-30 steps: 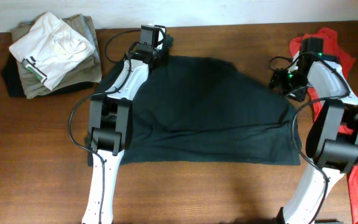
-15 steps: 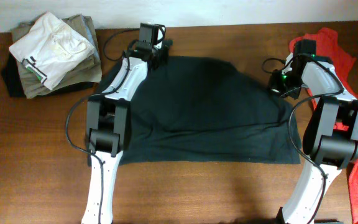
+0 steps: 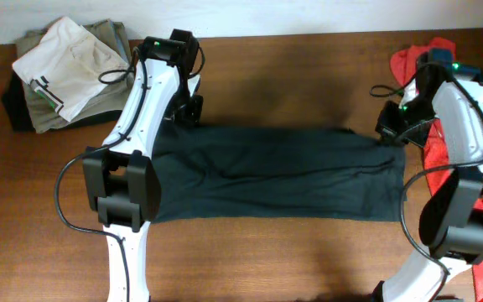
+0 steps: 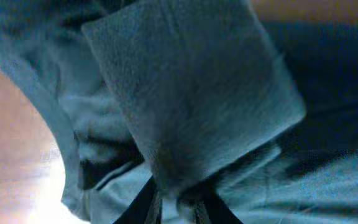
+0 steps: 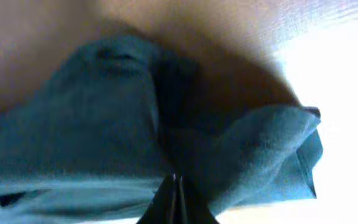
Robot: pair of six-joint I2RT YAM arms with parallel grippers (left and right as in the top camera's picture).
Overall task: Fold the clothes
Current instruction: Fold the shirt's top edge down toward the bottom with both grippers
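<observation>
Both far corners have come toward the near hem, so the shirt [image 3: 275, 172] lies as a narrower band across the worktop [image 3: 292, 67]. With the left hand [image 3: 184, 116] and right hand [image 3: 390, 134] each pinching a corner, the first fold is under way. Next, the corners probably need carrying level to the hem, then releasing.

The T-shirt [image 3: 275, 172] is plain charcoal-black, greyer up close. The table [image 3: 292, 75] is reddish-brown wood with a fine grain. The crumpled shirt [image 3: 405, 60] is red-orange. A white garment [image 3: 61, 63] tops khaki garments [image 3: 111, 42]. The arms [image 3: 145, 92] are white with black joints.
</observation>
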